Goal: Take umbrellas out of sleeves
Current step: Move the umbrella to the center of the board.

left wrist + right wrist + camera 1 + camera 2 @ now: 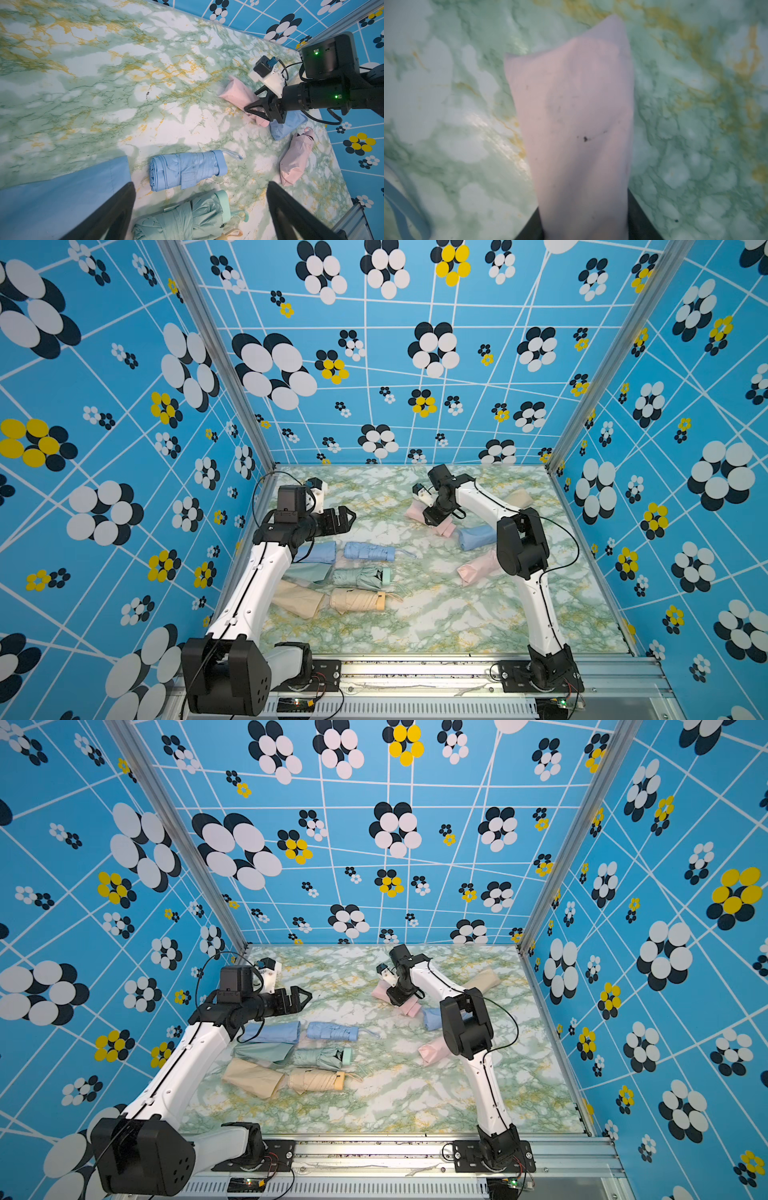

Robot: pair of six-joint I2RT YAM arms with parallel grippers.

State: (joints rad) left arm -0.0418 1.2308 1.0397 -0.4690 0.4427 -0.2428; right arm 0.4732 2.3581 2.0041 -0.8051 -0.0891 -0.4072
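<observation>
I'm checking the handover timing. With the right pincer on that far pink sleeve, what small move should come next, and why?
Probably lift the pink sleeve slightly off the table. The right pincer grips it near its handle end, its other end lies free, and the left pincer hangs open, ready to take that end.

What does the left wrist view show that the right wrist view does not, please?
Only the left wrist view shows the bare blue umbrella, the mint umbrella, a second pink sleeve and the right gripper from outside. Only the right wrist view shows a dark speck on the gripped pink sleeve, close up. Both show that sleeve and the marbled table.
</observation>
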